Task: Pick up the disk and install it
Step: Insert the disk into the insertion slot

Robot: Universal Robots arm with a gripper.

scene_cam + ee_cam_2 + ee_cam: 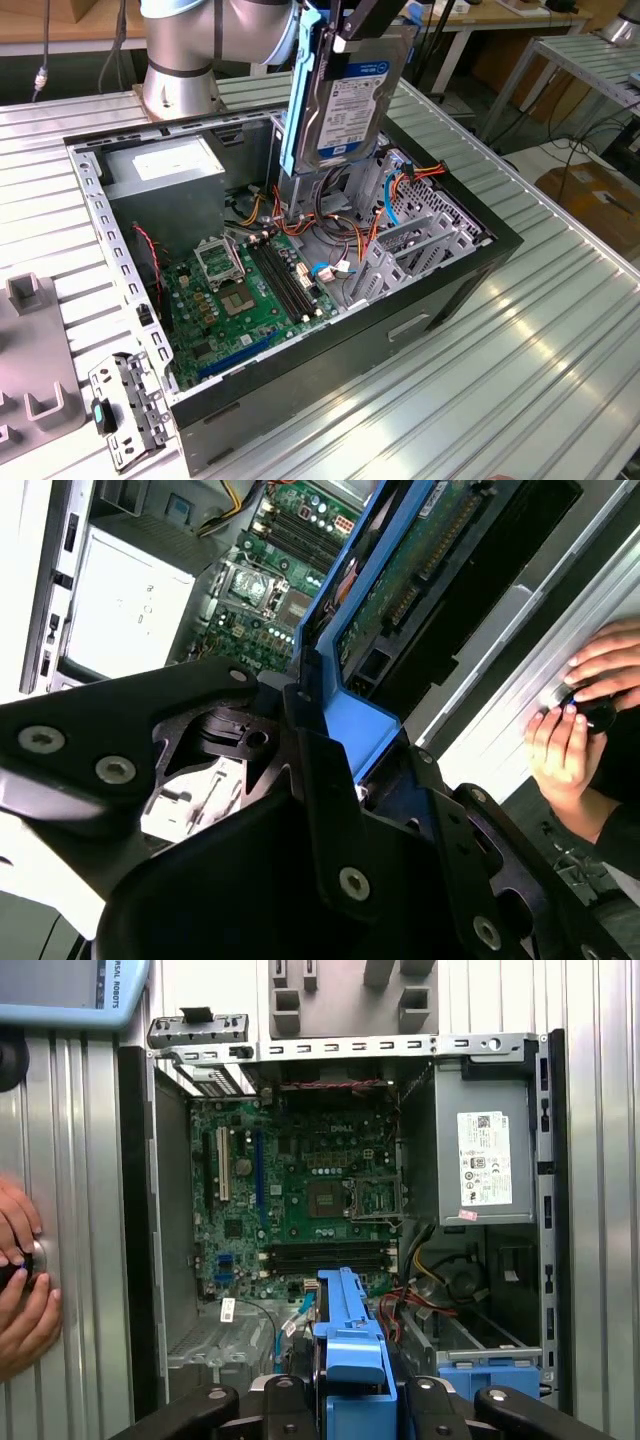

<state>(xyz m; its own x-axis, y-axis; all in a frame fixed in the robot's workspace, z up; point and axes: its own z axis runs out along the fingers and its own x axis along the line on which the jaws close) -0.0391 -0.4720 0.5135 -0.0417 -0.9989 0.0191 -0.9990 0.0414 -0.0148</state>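
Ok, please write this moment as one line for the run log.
tool: shut on disk | disk: upright, held over open computer case | install: not yet done

Open-topped case, free room above the motherboard, cables and metal cage crowded beneath the hanging disk

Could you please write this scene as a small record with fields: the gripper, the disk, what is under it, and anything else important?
gripper: the gripper is shut on the disk, gripping its blue rail end
disk: upright, held in the air over the open computer case, not yet installed
under the disk: motherboard and coloured cables inside the case
power supply: grey box with white sticker, in a case corner
person: a hand at the table beside the case
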